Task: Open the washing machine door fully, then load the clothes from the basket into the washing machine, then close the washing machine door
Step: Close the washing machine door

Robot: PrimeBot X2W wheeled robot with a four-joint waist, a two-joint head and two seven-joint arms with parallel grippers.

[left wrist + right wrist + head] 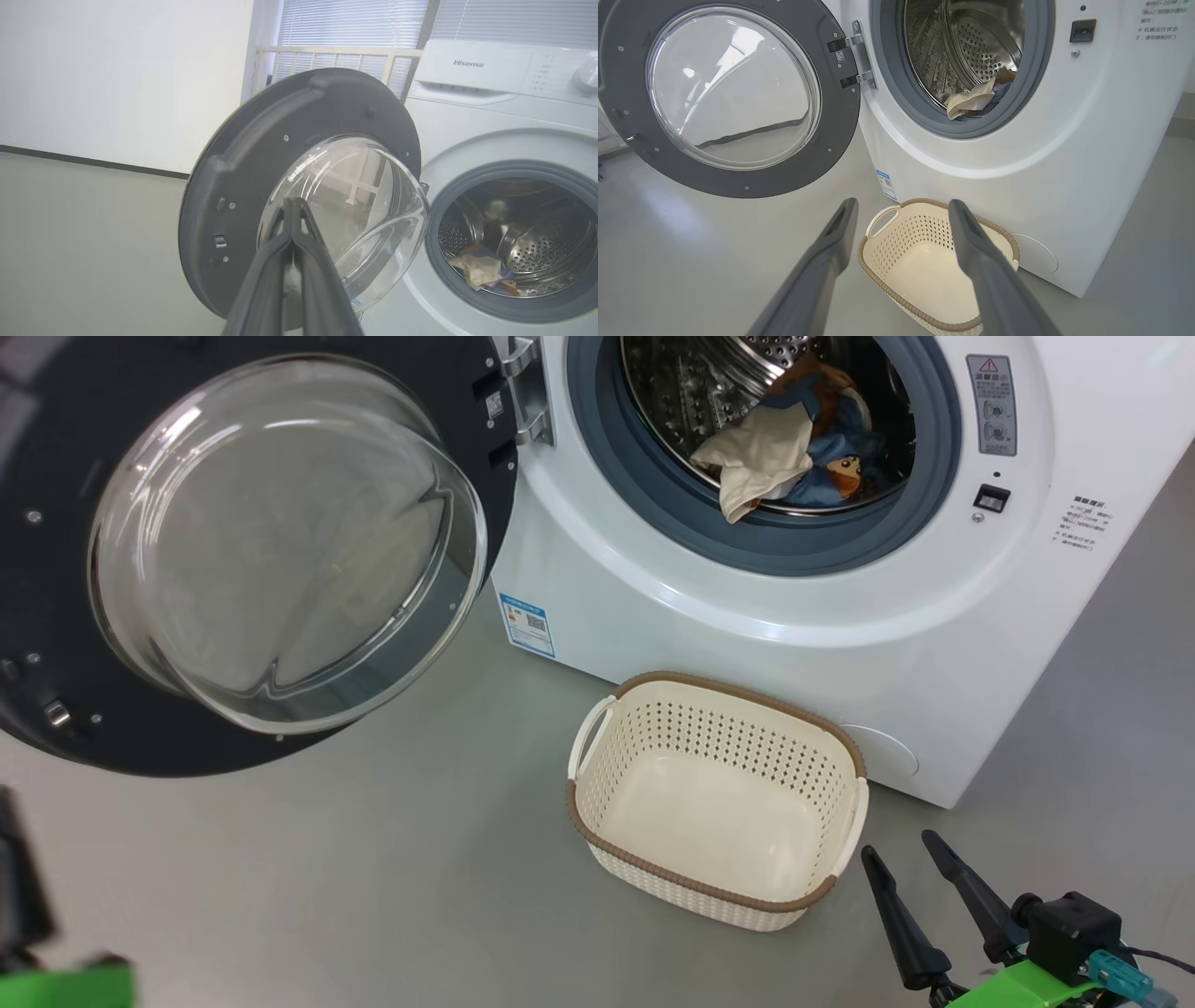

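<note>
Now, the washing machine door (252, 551): it hangs wide open on hinges at the left of the washing machine (747, 625), and closing it is the step you have left.
Door facing: the inner face and its glass bowl point out toward you. It is round, so it has no long axis; the hinge line stands upright.
Clothes (794, 453): both lie inside the drum, the cream one on top of the blue.
Clothes axis: the cream piece runs lengthwise from the drum down to the front lip, its end touching the grey-blue gasket.
Basket (738, 686): it sits empty on the floor just in front of the machine, mouth up, its long axis running handle to handle across your head view.
Left claw (293, 203): clenched on nothing, near the bowl.
Right claw (898, 843): released, holding nothing, just beside the basket.
Risk, pinch: if you swing the door shut, that trailing cream end may get caught at the gasket.
Risk, slip: a push on the curved glass could let your claw slide off; the dark rim looks safer.
</note>
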